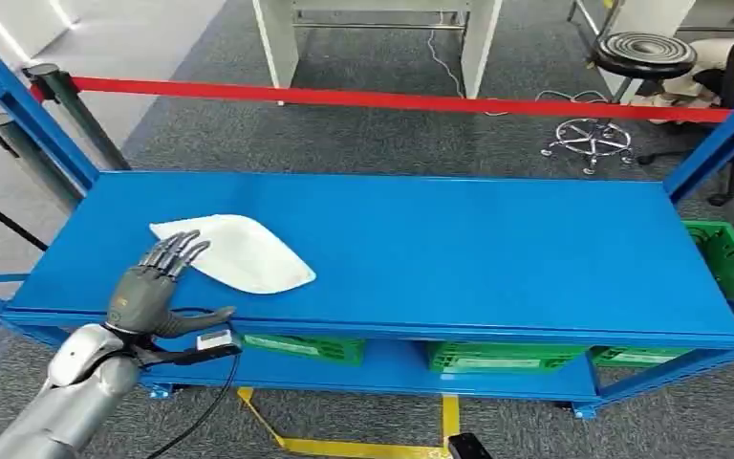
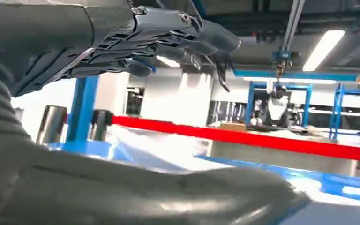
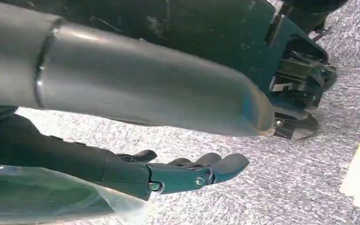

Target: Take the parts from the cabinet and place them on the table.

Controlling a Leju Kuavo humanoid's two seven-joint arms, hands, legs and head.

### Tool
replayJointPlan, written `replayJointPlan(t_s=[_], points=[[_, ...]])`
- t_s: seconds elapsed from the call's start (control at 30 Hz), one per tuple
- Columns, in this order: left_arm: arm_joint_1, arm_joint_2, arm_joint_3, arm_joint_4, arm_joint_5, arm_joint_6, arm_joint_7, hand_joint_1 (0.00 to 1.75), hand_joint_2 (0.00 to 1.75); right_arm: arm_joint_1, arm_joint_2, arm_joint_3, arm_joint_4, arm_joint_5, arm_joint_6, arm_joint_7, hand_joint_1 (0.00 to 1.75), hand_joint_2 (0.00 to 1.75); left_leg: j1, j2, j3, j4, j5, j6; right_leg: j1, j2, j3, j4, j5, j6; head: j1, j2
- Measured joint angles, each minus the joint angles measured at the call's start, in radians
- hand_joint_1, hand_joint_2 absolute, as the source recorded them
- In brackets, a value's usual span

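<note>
Parts bag [image 1: 239,251], white and soft-looking, lies flat on the left of the blue table top [image 1: 459,249], and you can see the robot's left hand [image 1: 158,287] over its near-left corner, fingers spread and holding nothing; whether the fingertips touch the bag cannot be told. In the left wrist view the same hand [image 2: 136,42] arches above the blue surface with its fingers apart. You should expect the bag to be light, limp and somewhat slick, so judge it likely to sag or slide if taken by an edge; a grasp across its thicker middle looks the safer hold. To the right, beneath the table top, you see green crates [image 1: 507,357] on the lower shelf, and another green crate [image 1: 726,263] at the far right end; what they contain is hidden. The right hand [image 3: 178,173] hangs low over grey carpet, and you can see clear plastic film [image 3: 42,194] bunched against it; whether the hand holds it cannot be told. A red barrier tape [image 1: 392,98] runs behind the table.
</note>
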Motion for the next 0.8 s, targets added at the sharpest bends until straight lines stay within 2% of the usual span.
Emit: replayJointPlan(t_s=[0.07, 0.1, 0.13, 0.17, 0.2, 0.23, 0.27, 0.3, 0.33, 0.37, 0.4, 0.43, 0.47, 0.5, 0.6, 0.63, 0.67, 0.7, 0.77, 0.8], points=[[-0.005, 0.002, 0.0, 0.024, -0.031, 0.032, 0.008, 0.0, 1.75, 0.001, 0.0, 0.0, 0.0, 0.001, -0.002, 0.004, 0.0, 0.0, -0.003, 0.0, -0.006, 0.003, 0.001, 0.007, -0.003, 0.0, -0.002, -0.004, 0.005, 0.008, -0.001, 0.0], [-0.014, 0.003, 0.0, 0.047, -0.063, 0.063, 0.02, 0.0, 1.75, 0.001, 0.0, 0.0, 0.0, 0.002, -0.002, 0.005, 0.0, 0.0, -0.002, 0.0, -0.006, -0.002, 0.005, 0.016, -0.003, 0.0, -0.002, -0.005, 0.005, 0.015, 0.001, 0.0], [-0.025, 0.003, 0.0, 0.065, -0.09, 0.08, 0.034, 0.0, 1.75, 0.0, 0.0, 0.0, 0.0, 0.003, -0.003, 0.006, 0.0, 0.0, 0.004, 0.001, -0.004, -0.007, 0.01, 0.023, -0.005, 0.001, -0.014, 0.004, -0.007, 0.02, 0.0, 0.0], [-0.038, 0.003, 0.0, 0.076, -0.111, 0.089, 0.045, 0.0, 1.75, -0.002, 0.0, 0.0, 0.0, 0.004, -0.003, 0.006, 0.0, 0.0, 0.004, 0.001, -0.006, -0.007, 0.011, 0.028, -0.004, -0.001, -0.028, 0.035, -0.032, 0.024, 0.004, 0.0], [-0.052, 0.002, 0.0, 0.092, -0.138, 0.094, 0.06, 0.0, 1.75, -0.003, 0.0, 0.0, 0.0, 0.005, -0.003, 0.007, 0.0, 0.0, 0.004, 0.001, -0.008, -0.007, 0.012, 0.033, -0.007, -0.001, -0.063, 0.11, -0.071, 0.028, 0.008, 0.0], [-0.063, -0.003, 0.0, 0.11, -0.157, 0.095, 0.071, 0.0, 1.75, -0.003, 0.0, 0.0, 0.0, 0.006, -0.003, 0.008, 0.0, 0.0, 0.003, 0.001, -0.009, -0.007, 0.012, 0.034, -0.008, -0.001, -0.102, 0.193, -0.106, 0.03, 0.006, 0.0], [-0.073, -0.006, 0.0, 0.128, -0.169, 0.096, 0.076, 0.0, 1.75, -0.002, 0.0, 0.0, 0.0, 0.008, -0.003, 0.009, 0.0, 0.0, 0.003, 0.001, -0.01, -0.007, 0.012, 0.034, -0.008, -0.001, -0.138, 0.267, -0.13, 0.032, 0.007, 0.0], [-0.082, -0.009, 0.0, 0.149, -0.176, 0.096, 0.078, 0.0, 1.75, -0.001, 0.0, 0.0, 0.0, 0.01, -0.003, 0.01, 0.0, 0.0, 0.002, 0.001, -0.01, -0.007, 0.012, 0.034, -0.008, -0.001, -0.161, 0.311, -0.135, 0.033, 0.006, 0.0], [-0.092, -0.014, 0.0, 0.167, -0.178, 0.096, 0.078, 0.0, 1.75, -0.001, 0.0, 0.0, 0.0, 0.011, -0.003, 0.01, 0.0, 0.0, 0.002, 0.001, -0.009, -0.006, 0.012, 0.034, -0.008, -0.001, -0.157, 0.298, -0.112, 0.033, 0.006, 0.0], [-0.102, -0.02, 0.0, 0.18, -0.179, 0.097, 0.078, 0.0, 1.75, -0.001, 0.0, 0.0, 0.0, 0.011, -0.003, 0.011, 0.0, 0.0, 0.002, 0.0, -0.009, -0.006, 0.012, 0.034, -0.008, -0.001, -0.132, 0.244, -0.075, 0.031, 0.008, 0.0], [-0.112, -0.022, 0.0, 0.191, -0.18, 0.097, 0.078, 0.0, 1.75, -0.004, 0.0, 0.0, 0.0, 0.011, -0.003, 0.011, 0.0, 0.0, 0.002, -0.001, -0.007, -0.006, 0.012, 0.034, -0.008, -0.001, -0.087, 0.153, -0.027, 0.026, 0.007, 0.0], [-0.118, -0.027, 0.0, 0.198, -0.18, 0.097, 0.078, 0.0, 1.75, -0.006, 0.0, 0.0, 0.0, 0.012, -0.003, 0.011, 0.0, 0.0, 0.002, -0.001, -0.005, -0.006, 0.011, 0.033, -0.007, -0.002, -0.047, 0.071, 0.007, 0.023, 0.007, 0.0], [-0.126, -0.03, 0.0, 0.209, -0.178, 0.096, 0.077, 0.0, 1.75, -0.009, 0.0, 0.0, 0.0, 0.012, -0.002, 0.011, 0.0, 0.0, -0.001, -0.001, -0.006, -0.006, 0.01, 0.029, -0.005, -0.003, -0.015, 0.007, 0.006, 0.017, 0.006, 0.0], [-0.135, -0.032, -0.001, 0.221, -0.178, 0.094, 0.074, 0.0, 1.75, -0.012, 0.0, 0.0, 0.0, 0.013, -0.002, 0.01, 0.0, 0.0, -0.005, 0.0, -0.012, -0.001, 0.01, 0.024, -0.004, -0.001, -0.002, -0.011, 0.003, 0.015, 0.006, 0.0], [-0.163, -0.045, -0.018, 0.255, -0.186, 0.08, 0.074, 0.0, 1.75, -0.007, 0.0, 0.0, 0.0, 0.015, -0.002, 0.01, 0.0, 0.0, -0.002, 0.0, -0.011, -0.008, 0.017, 0.008, -0.002, -0.001, -0.006, -0.007, 0.007, 0.005, 0.005, 0.0], [-0.171, -0.045, -0.019, 0.262, -0.188, 0.076, 0.074, 0.0, 1.75, -0.009, 0.002, 0.0, 0.0, 0.015, -0.002, 0.01, 0.0, 0.0, -0.001, -0.001, -0.013, -0.003, 0.008, 0.004, -0.012, -0.003, 0.001, -0.018, 0.014, -0.004, 0.006, 0.0], [-0.179, -0.048, -0.021, 0.27, -0.188, 0.075, 0.074, 0.0, 1.75, -0.011, 0.003, 0.0, 0.0, 0.016, -0.002, 0.009, 0.0, 0.0, -0.001, 0.0, -0.021, 0.025, -0.013, -0.001, -0.011, -0.003, 0.003, -0.02, 0.015, -0.008, 0.001, 0.0], [-0.185, -0.054, -0.024, 0.278, -0.188, 0.075, 0.074, 0.0, 1.75, -0.014, 0.003, 0.0, 0.0, 0.016, -0.002, 0.008, 0.0, 0.0, 0.0, 0.0, -0.045, 0.08, -0.047, -0.005, -0.011, -0.004, 0.003, -0.02, 0.014, -0.01, -0.002, 0.0], [-0.187, -0.059, -0.029, 0.294, -0.19, 0.07, 0.074, 0.0, 1.75, -0.012, 0.003, 0.0, 0.0, 0.016, -0.001, 0.008, 0.0, 0.0, 0.004, 0.0, -0.118, 0.246, -0.119, -0.013, -0.009, -0.003, 0.003, -0.019, 0.013, -0.013, -0.002, 0.0], [-0.187, -0.06, -0.031, 0.302, -0.19, 0.067, 0.074, 0.0, 1.75, -0.01, 0.003, 0.0, 0.0, 0.015, -0.001, 0.008, 0.0, 0.0, 0.004, 0.0, -0.142, 0.298, -0.132, -0.015, -0.009, -0.003, 0.003, -0.018, 0.013, -0.013, -0.003, 0.0]])
